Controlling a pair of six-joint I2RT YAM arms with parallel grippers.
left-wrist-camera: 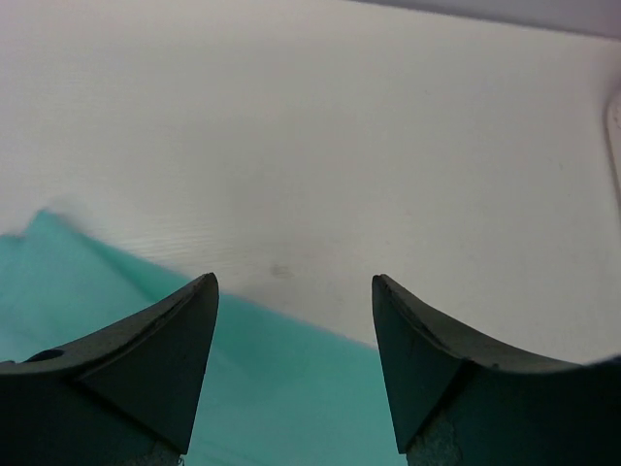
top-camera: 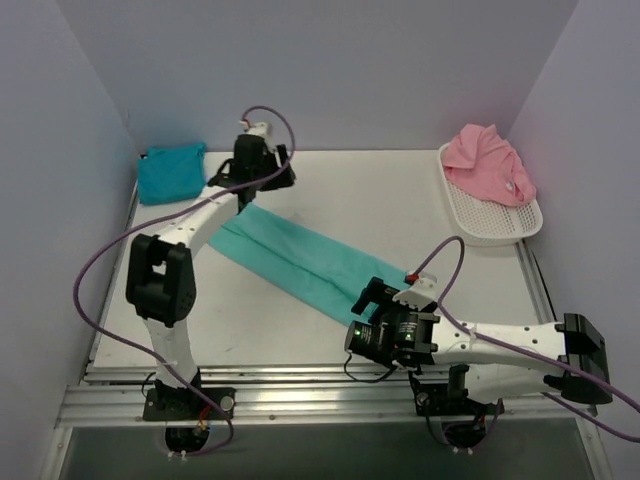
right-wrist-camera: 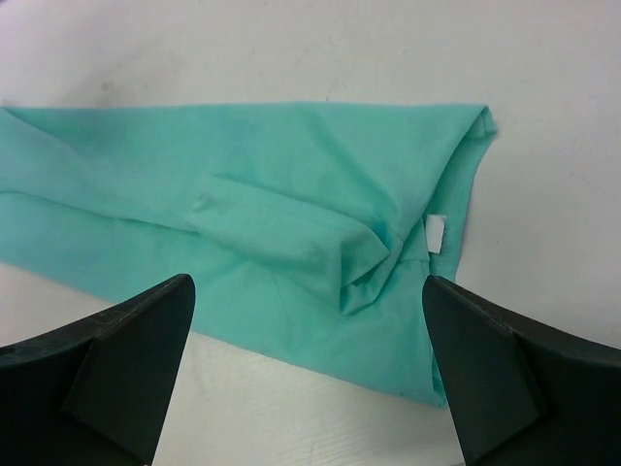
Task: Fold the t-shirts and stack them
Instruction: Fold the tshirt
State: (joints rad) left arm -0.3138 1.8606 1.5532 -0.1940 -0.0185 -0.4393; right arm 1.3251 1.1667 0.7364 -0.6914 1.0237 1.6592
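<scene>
Shirt (top-camera: 300, 262): sea-green cloth, long creased strip | basket (top-camera: 497, 228): white mesh

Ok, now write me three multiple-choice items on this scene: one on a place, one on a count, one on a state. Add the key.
1. Where does the pink t-shirt lie?
A. In the white basket
B. Folded at the far left corner
C. Spread out in the middle

2. How many t-shirts show?
A. Two
B. Four
C. Three

3. How does the right tool stand?
A. Shut on cloth
B. Open, holding nothing
C. Out of view

Key:
1 A, it is heaped in the basket at the far right.
2 C, there are the pink one, the sea-green t-shirt and the turquoise-blue t-shirt.
3 B, the right wrist view shows its jaws wide apart above the sea-green t-shirt, with nothing between them.
</scene>
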